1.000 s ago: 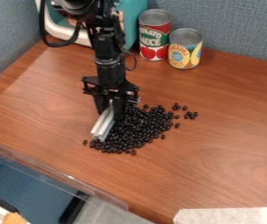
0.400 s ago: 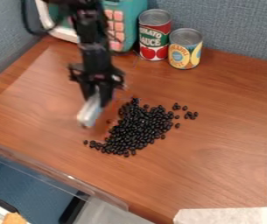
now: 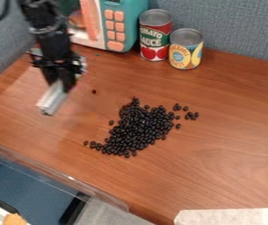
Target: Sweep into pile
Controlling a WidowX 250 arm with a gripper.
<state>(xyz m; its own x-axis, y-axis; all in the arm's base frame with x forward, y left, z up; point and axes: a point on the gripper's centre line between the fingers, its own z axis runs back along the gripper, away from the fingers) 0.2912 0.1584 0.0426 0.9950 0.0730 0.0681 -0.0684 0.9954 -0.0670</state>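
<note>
Clenched on a pale, silvery bar [image 3: 52, 98], the jaws of your gripper [image 3: 61, 83] gave you a narrow edge to sweep with, well apart from the dark beans [image 3: 137, 129] and on their upper-left side in the camera view. To do the gathering well, you needed to set that edge down just outside the beans, level against the wooden tabletop [image 3: 218, 154], and push slowly inward, lifting before it ploughed through the middle. Too high an edge would likely have ridden over them; too quick a stroke could have sent them rolling. The stray cluster [image 3: 191, 116] at the upper right probably called for a short stroke of its own, back toward the centre. Your beans looked small, glossy, black and rounded, massed densely in an uneven slanting heap on the table, with a thin tail [image 3: 93, 144] trailing off at its lower left.
</note>
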